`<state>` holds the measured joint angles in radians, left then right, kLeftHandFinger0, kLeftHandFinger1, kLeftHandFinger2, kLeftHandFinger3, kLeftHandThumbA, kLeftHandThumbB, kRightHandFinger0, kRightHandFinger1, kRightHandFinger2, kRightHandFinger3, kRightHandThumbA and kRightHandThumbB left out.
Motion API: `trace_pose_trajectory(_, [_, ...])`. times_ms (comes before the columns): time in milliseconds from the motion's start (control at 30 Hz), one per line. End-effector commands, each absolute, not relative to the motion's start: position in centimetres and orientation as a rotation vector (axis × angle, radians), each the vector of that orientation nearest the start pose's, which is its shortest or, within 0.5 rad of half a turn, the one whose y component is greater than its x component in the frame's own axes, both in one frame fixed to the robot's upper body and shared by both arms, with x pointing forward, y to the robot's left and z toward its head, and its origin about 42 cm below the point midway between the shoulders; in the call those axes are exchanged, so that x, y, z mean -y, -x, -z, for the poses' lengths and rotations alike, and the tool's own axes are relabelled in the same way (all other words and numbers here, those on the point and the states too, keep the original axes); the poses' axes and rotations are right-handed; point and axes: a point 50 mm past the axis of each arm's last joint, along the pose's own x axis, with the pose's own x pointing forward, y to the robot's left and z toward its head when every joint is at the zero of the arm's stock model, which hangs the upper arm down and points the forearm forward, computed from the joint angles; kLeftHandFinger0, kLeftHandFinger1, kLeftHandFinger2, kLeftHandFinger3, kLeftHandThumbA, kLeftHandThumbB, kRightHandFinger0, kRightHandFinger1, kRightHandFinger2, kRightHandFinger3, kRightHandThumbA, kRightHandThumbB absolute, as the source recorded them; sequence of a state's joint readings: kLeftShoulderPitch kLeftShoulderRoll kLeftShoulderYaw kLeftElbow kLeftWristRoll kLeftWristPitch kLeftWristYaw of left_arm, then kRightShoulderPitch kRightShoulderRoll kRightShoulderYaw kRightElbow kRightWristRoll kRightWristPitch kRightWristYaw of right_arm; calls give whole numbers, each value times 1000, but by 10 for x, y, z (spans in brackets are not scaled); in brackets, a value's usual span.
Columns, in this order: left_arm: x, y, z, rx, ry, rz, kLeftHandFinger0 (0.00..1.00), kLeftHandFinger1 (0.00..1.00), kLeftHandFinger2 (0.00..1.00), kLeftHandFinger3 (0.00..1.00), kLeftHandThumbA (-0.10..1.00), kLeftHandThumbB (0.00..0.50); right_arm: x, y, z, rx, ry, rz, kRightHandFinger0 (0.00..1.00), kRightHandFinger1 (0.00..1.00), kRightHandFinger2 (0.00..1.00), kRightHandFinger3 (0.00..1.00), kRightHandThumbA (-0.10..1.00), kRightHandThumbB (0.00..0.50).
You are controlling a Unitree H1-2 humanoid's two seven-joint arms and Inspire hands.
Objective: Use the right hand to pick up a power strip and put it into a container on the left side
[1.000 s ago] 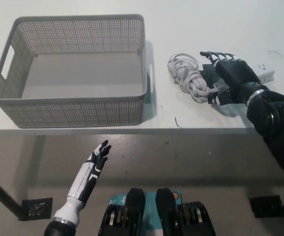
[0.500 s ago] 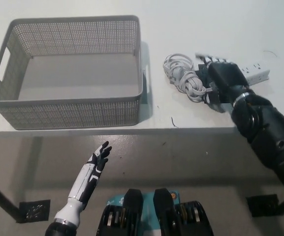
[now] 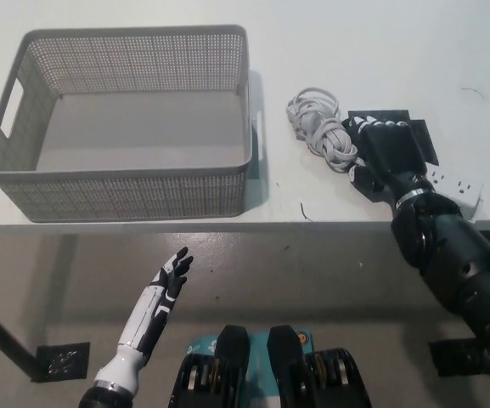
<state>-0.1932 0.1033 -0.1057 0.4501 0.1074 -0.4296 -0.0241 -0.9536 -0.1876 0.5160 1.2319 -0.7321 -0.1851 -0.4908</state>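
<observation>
The white power strip (image 3: 455,182) shows only its far end, sticking out to the right of my black right hand (image 3: 385,153) near the table's front edge. My right hand is closed over the strip's other end, which it hides. The strip's white cable (image 3: 322,133) lies coiled in a bundle just left of the hand. The grey mesh basket (image 3: 126,194) stands at the left of the table with nothing in it. My white left hand (image 3: 165,286) rests below the table's front edge, fingers spread, holding nothing.
The white table's front edge (image 3: 228,224) runs across the middle of the picture. A dark flat pad (image 3: 419,136) lies beside my right hand. A small dark mark (image 3: 306,212) sits on the table near the edge.
My right hand has closed on the power strip and turned it, so its free end has swung from the back right toward the front edge. The picture itself shifted slightly.
</observation>
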Motion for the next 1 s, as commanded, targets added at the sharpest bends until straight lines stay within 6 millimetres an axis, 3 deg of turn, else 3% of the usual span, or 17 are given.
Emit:
trace_pose_trajectory(0, [-213,-343,-79,266,-240,203,1000,1000,1000,1000,1000,101,160,-539,-243,877,1164,167,0,235,716,692,-100,247])
trace_pose_trajectory(33, [-213,-343,-79,266,-241,203,1000,1000,1000,1000,1000,102,160,-542,-256,923,1166,187,0,202,717,638,-100,284])
trace_pose_trajectory(133, [-213,-343,-78,264,-236,202,1000,1000,1000,1000,1000,101,159,-548,-283,995,1156,209,0,185,758,716,-100,291])
trace_pose_trajectory(167, [-213,-343,-78,264,-242,201,1000,1000,1000,1000,1000,89,159,-550,-293,1019,1162,220,0,218,797,787,-100,249])
trace_pose_trajectory(200, [-213,-343,-79,265,-244,200,1000,1000,1000,1000,1000,88,157,-554,-321,1081,1150,258,0,246,812,831,-100,182])
trace_pose_trajectory(233, [-213,-343,-79,265,-244,200,1000,1000,1000,1000,1000,89,157,-554,-326,1091,1146,264,0,268,806,861,-100,173])
trace_pose_trajectory(300, [-213,-343,-78,265,-242,200,1000,1000,1000,1000,1000,78,155,-557,-363,1160,1128,290,0,251,782,834,-100,157])
trace_pose_trajectory(367, [-213,-344,-79,265,-250,201,1000,1000,1000,1000,1000,77,153,-557,-384,1215,1122,337,0,194,717,767,-100,147])
trace_pose_trajectory(433, [-213,-344,-79,265,-244,201,1000,1000,1000,1000,1000,88,153,-558,-410,1278,1120,367,0,166,703,768,-100,176])
trace_pose_trajectory(500, [-212,-344,-79,265,-245,203,1000,1000,1000,1000,1000,87,155,-558,-421,1292,1127,374,0,167,709,783,-100,156])
trace_pose_trajectory(533, [-213,-344,-79,266,-246,204,1000,1000,1000,1000,1000,88,156,-558,-433,1313,1125,380,0,179,740,818,-100,162])
trace_pose_trajectory(733, [-212,-345,-81,271,-248,208,1000,1000,1000,1000,1000,87,159,-555,-455,1356,1119,396,0,149,754,854,-100,212])
trace_pose_trajectory(833, [-213,-346,-82,273,-244,209,1000,1000,1000,1000,1000,100,162,-551,-466,1382,1135,398,0,162,793,921,-100,209])
trace_pose_trajectory(933, [-213,-346,-82,272,-240,207,1000,1000,1000,1000,1000,99,162,-548,-476,1412,1110,420,0,135,742,881,-100,200])
trace_pose_trajectory(967, [-213,-346,-82,273,-242,208,1000,1000,1000,1000,1000,99,162,-546,-481,1436,1109,430,0,96,704,914,-100,193])
